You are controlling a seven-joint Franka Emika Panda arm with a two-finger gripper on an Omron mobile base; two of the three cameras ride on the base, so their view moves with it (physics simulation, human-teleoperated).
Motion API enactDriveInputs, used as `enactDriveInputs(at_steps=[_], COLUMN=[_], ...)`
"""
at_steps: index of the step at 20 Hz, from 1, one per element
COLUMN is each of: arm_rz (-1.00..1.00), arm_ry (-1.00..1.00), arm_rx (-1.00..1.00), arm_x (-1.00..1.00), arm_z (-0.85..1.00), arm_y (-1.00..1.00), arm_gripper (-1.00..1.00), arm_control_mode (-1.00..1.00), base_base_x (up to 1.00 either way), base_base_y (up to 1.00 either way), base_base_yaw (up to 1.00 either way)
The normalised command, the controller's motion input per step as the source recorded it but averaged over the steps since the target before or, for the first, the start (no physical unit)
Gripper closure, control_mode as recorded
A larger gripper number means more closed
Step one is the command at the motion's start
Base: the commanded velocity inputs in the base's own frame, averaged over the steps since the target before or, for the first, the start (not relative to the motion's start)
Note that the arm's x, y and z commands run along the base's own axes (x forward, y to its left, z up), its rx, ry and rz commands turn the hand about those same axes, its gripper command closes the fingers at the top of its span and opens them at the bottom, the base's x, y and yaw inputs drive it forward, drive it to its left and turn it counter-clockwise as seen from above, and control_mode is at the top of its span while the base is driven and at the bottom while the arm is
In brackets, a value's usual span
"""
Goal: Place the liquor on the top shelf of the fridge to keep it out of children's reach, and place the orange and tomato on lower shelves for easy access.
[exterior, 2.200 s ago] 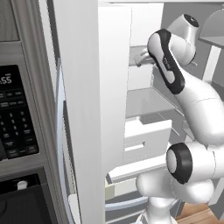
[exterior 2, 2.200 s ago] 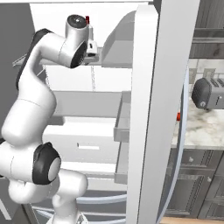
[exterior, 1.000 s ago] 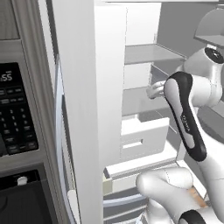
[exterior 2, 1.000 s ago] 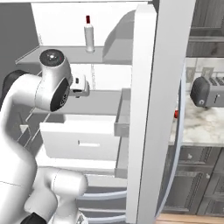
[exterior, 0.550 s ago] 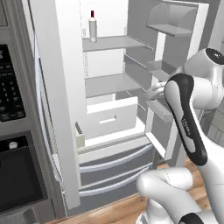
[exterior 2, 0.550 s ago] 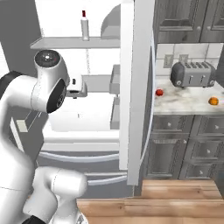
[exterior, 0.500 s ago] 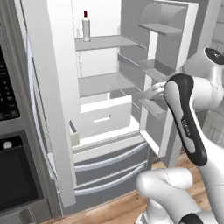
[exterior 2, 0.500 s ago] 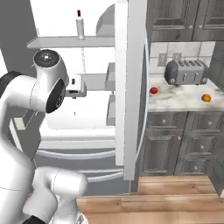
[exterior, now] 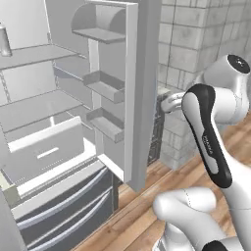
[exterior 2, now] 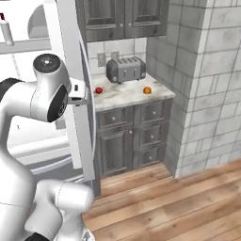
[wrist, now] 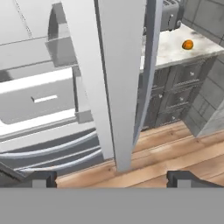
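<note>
Kitchen with grey stone-block wall and plank floor. Left base view: the fridge (exterior: 132,88) stands open at the left of the frame, its door swung out toward the centre with grey door bins (exterior: 105,88) facing the white cavity. The liquor (exterior: 4,40), a pale bottle cut by the upper left edge, stands on the top shelf (exterior: 34,55), so that part of the task looks done. The lower shelves (exterior: 44,147) sit below it with nothing on them that I can see. Right base view: the marble bench (exterior 2: 127,94) sits at upper centre, carrying a silver toaster (exterior 2: 125,69). The tomato (exterior 2: 99,90), a small glossy red ball, lies at the bench's left, near the fridge door edge; the orange (exterior 2: 147,90), a plain orange ball, lies at its right, well apart. Both are untouched, presumably waiting for pickup. The arm's wrist is drawn back beside the door edge, probably to clear the door as the base turns toward the bench. Hand view: the door edge runs down the centre; the orange shows at upper right on the bench. The pincer (wrist: 112,179) stands wide open and empty, its two tips at the lower corners, ready for the next grasp.
</note>
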Motion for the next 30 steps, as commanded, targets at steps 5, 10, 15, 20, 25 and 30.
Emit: enactDriveInputs(at_steps=[5,10,15,20,25,30], arm_rz=[0.0,0.0,0.0,0.0,0.0,0.0], arm_ry=[0.0,0.0,0.0,0.0,0.0,0.0], arm_rx=[0.0,0.0,0.0,0.0,0.0,0.0], arm_x=[0.0,0.0,0.0,0.0,0.0,0.0], arm_z=[0.0,0.0,0.0,0.0,0.0,0.0], arm_y=[0.0,0.0,0.0,0.0,0.0,0.0], arm_gripper=[-1.0,-1.0,-1.0,-1.0,-1.0,-1.0], arm_control_mode=[1.0,1.0,1.0,1.0,1.0,1.0], base_base_x=[0.25,0.51,0.73,0.84,0.79,0.88], base_base_y=[-0.53,-0.48,-0.28,-0.06,0.0,0.0], base_base_yaw=[-0.48,-0.29,-0.01,0.27,0.42,0.42])
